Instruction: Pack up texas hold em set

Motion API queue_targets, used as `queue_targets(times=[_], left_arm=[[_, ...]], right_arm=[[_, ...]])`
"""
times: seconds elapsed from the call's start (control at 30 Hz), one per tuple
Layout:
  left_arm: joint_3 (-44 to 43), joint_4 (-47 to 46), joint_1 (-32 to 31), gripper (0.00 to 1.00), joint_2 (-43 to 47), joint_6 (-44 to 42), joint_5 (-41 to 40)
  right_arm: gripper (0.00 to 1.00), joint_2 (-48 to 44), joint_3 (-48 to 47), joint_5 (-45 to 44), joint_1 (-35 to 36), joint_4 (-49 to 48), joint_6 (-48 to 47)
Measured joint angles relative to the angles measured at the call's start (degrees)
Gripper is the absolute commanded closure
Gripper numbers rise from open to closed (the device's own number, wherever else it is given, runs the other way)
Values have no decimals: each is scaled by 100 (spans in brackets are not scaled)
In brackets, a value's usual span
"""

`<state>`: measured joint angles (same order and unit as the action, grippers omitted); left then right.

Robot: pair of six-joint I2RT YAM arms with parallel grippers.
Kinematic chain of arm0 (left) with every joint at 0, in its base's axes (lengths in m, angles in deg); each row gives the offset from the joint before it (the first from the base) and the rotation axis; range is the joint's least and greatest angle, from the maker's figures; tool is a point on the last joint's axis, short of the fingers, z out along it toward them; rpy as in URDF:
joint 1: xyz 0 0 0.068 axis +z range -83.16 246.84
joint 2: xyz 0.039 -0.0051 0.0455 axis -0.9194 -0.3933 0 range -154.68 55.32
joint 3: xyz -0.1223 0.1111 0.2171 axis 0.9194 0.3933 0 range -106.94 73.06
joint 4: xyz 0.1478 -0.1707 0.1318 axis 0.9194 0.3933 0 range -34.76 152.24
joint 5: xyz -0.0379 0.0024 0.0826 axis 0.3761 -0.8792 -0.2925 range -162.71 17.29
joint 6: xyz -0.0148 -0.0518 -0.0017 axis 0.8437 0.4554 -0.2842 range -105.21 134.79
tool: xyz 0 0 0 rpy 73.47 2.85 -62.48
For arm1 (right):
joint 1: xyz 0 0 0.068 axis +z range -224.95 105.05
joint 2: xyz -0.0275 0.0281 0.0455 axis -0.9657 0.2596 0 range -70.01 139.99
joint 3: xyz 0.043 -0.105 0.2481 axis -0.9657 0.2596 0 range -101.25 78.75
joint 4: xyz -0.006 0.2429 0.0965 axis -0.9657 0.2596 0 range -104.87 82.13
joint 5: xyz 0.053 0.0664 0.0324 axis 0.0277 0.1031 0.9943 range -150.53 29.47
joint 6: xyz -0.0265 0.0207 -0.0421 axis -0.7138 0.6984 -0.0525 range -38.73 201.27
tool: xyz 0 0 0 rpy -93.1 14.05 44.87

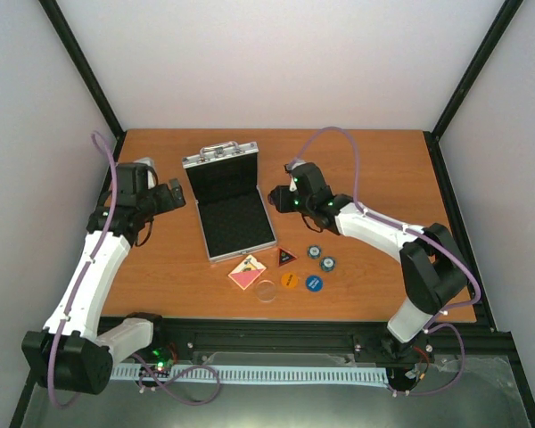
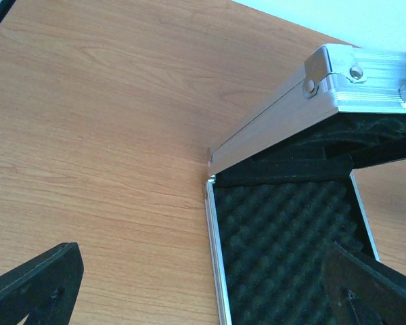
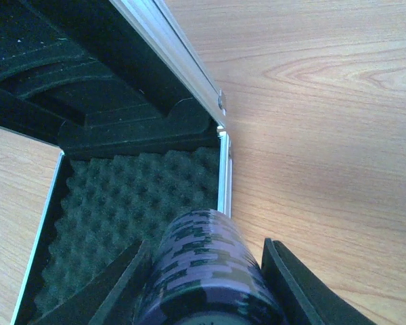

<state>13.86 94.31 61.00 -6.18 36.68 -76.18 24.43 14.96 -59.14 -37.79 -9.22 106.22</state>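
Silver case, black dimpled foam; chips in right hand seem striped.

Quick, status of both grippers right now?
Left gripper: open, holding nothing.
Right gripper: closed on a stack of chips.

No text, brand, number or label can be read in any view. Small dark marks are seen on the pink card deck and the red-black triangle, but cannot be made out.
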Motion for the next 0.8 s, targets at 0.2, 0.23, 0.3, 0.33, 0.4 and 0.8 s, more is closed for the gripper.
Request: queue_targets(times=[0.2,0.23,0.3,0.33,0.4,0.8], left_arm=[[76,0,0,0,76,42,20],[83,0,0,0,96,44,20],[87,0,0,0,105,44,26],[87,0,0,0,105,44,24],[87,0,0,0,105,44,28],[138,-2,0,0,144,50,59]], right_arm=[[97,24,85,55,61,-334,15],[97,48,85,26,101,-420,13],[97,131,83,-81,203,-586,-9],[97,188,83,-153,262,-658,-26],[97,337,70,-321,391,-807,-57],[97,1576,-345,-1338,654,-1508,-319]])
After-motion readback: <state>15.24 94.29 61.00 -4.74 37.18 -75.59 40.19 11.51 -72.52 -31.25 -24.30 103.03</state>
